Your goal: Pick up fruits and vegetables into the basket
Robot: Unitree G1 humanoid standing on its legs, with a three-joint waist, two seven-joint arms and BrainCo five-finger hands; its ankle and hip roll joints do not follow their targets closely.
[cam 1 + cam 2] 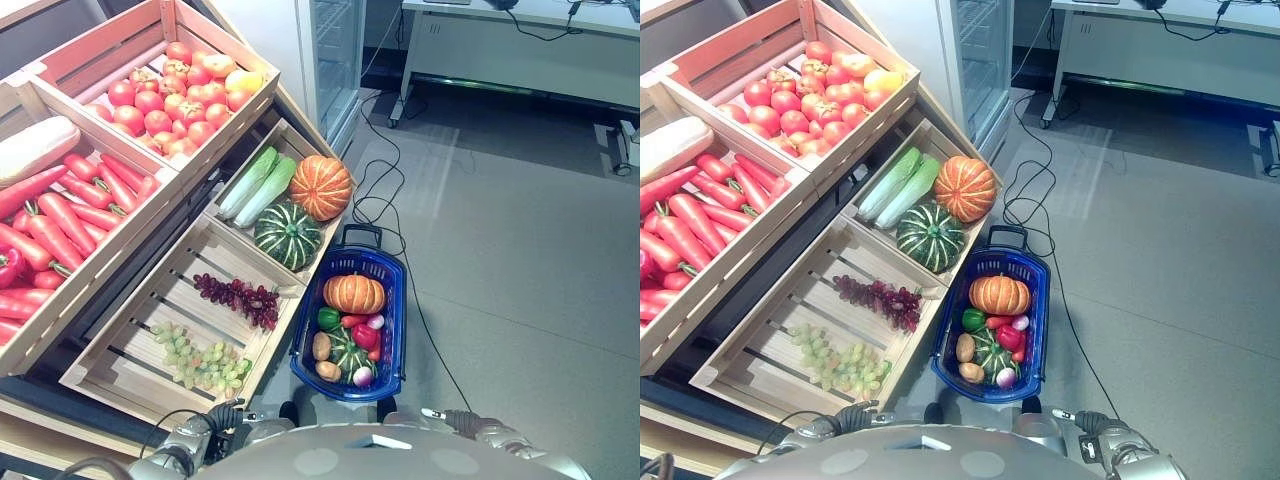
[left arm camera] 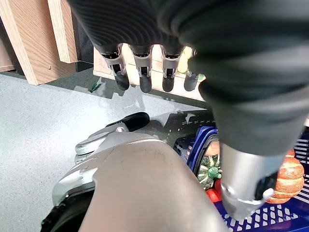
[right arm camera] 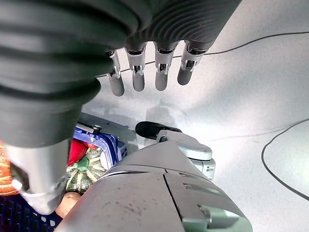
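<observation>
A blue basket [image 1: 399, 300] stands on the floor beside the wooden crates. It holds an orange pumpkin [image 1: 353, 293], a green pepper [image 1: 328, 318], a red pepper [image 1: 363, 335], a small striped squash [image 1: 347, 355] and potatoes [image 1: 321, 346]. The crates hold purple grapes [image 1: 238, 297], green grapes [image 1: 200, 362], a dark green pumpkin [image 1: 288, 234], an orange pumpkin [image 1: 321, 186], leafy greens [image 1: 258, 185], carrots [image 1: 70, 210] and red tomatoes [image 1: 170, 100]. My left hand [image 2: 143, 77] hangs low with straight fingers, holding nothing. My right hand [image 3: 161, 72] hangs the same way over the grey floor.
A glass-door fridge [image 1: 335, 50] stands behind the crates, and a white table [image 1: 520, 50] at the back right. Black cables [image 1: 380, 190] run over the floor by the basket's handle [image 1: 362, 234]. Bare grey floor [image 1: 520, 260] spreads to the right.
</observation>
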